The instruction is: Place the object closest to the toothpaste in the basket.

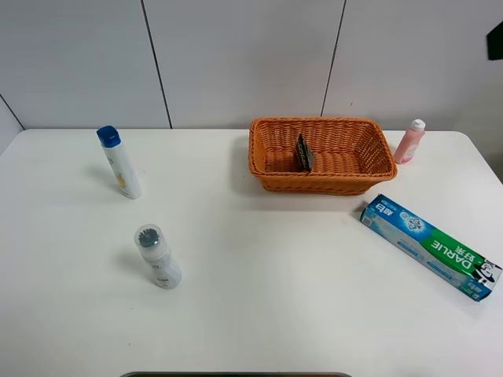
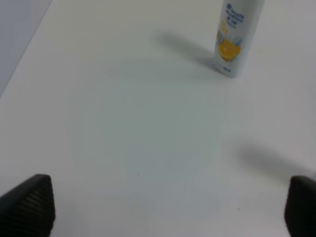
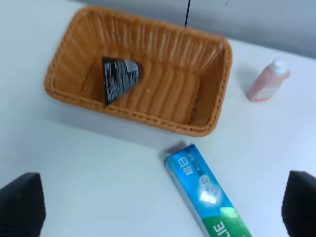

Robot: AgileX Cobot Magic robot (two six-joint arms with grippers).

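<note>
The blue and green toothpaste box (image 1: 428, 246) lies flat on the white table at the right; it also shows in the right wrist view (image 3: 207, 197). A small pink bottle (image 1: 409, 141) stands upright just right of the wicker basket (image 1: 314, 183). The basket holds a black tube (image 1: 304, 153). The right wrist view shows the basket (image 3: 153, 118), the black tube (image 3: 118, 76) and the pink bottle (image 3: 267, 81). My right gripper (image 3: 159, 207) is open and empty, high above the table near the toothpaste. My left gripper (image 2: 163, 212) is open and empty over bare table.
A white bottle with a blue cap (image 1: 119, 162) stands at the far left, also in the left wrist view (image 2: 237, 37). A white bottle with a clear cap (image 1: 157, 255) stands nearer the front left. A dark arm part (image 1: 495, 39) shows at the top right edge.
</note>
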